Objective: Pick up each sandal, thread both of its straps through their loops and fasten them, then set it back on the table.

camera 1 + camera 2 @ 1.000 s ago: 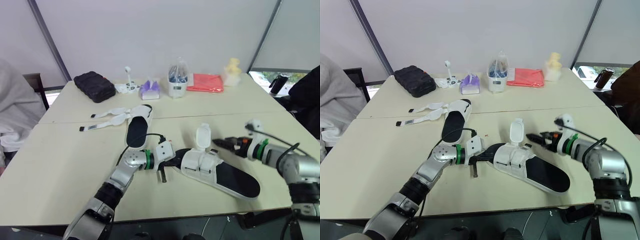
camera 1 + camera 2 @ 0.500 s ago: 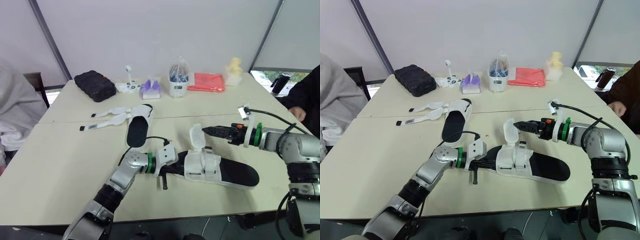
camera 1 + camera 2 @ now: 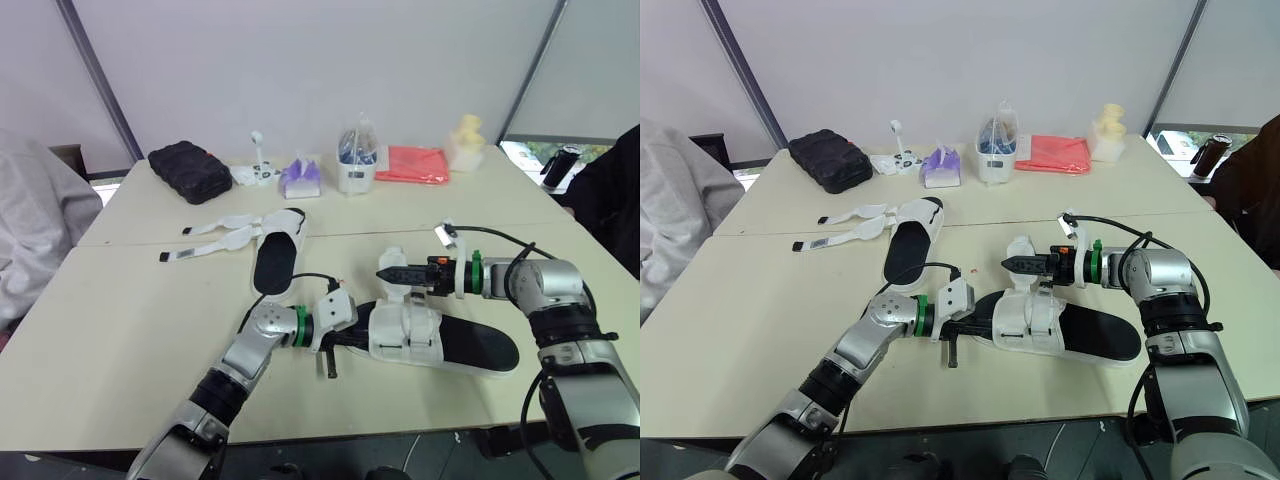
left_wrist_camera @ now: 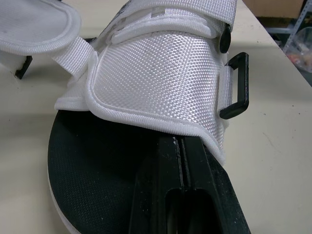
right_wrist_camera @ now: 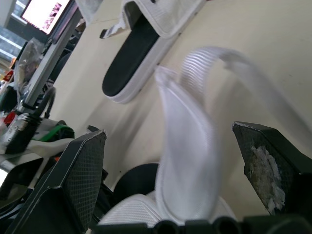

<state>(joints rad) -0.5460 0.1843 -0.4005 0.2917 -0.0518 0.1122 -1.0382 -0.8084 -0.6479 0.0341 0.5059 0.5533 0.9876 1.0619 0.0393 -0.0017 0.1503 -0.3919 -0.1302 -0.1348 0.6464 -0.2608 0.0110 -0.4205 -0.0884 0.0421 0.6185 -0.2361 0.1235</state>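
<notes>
A pale tabletop (image 3: 120,300) stands before a white wall.

Head camera: the near sandal (image 3: 470,345), with a black sole and a white woven upper, lies flat on the table. The left gripper (image 3: 345,337) is at this sandal's toe end. The right gripper (image 3: 385,272) hovers just behind the sandal's upper, beside a loose white strap flap (image 3: 1018,250) that stands up from it. A second sandal (image 3: 275,262) lies beyond the near sandal's toe end, on the robot's left, with its straps (image 3: 215,235) spread out unfastened. Well beyond the near sandal, by the wall, are a black pouch (image 3: 188,172), a clear container (image 3: 355,160) and a red cloth (image 3: 410,165). A person's grey sleeve (image 3: 40,230) shows far off past the toe end.

Left wrist camera: the claw is clenched. Its black fingers (image 4: 161,195) are pressed together, lying on the near sandal's black insole (image 4: 92,180) with their tips under the edge of the white upper. A black loop (image 4: 236,85) sticks out from the upper's side.

Right wrist camera: the claw is released. Its fingers (image 5: 80,170) are spread wide, and the flap rises between them. Whether either finger touches the flap cannot be told.
</notes>
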